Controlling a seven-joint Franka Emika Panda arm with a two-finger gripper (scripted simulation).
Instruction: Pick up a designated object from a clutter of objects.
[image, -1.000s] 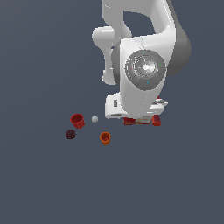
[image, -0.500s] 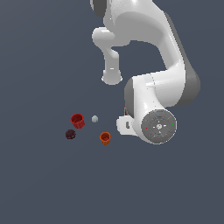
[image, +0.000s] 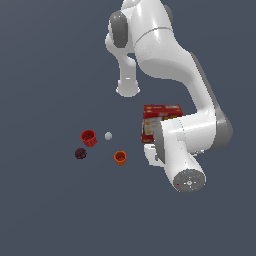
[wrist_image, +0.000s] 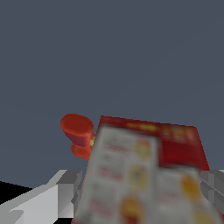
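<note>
On the surface (image: 45, 200) a red cup (image: 88, 137) and an orange cup (image: 120, 157) show nothing inside, while the arm bends low over the printed box (image: 159, 116), beside which the red bottle (wrist_image: 78, 134) lies, the end effector (wrist_image: 131, 197) straddling the box, grip unclear.

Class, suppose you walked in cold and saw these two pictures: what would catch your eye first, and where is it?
The big white robot arm fills the exterior view's upper right, bending down over a red printed box. To that view's left lie a small red cup, a tiny white ball, a dark berry-like lump and a small orange cup. In the wrist view the box looms close and blurred, with a red bottle's cap beside it.
</note>
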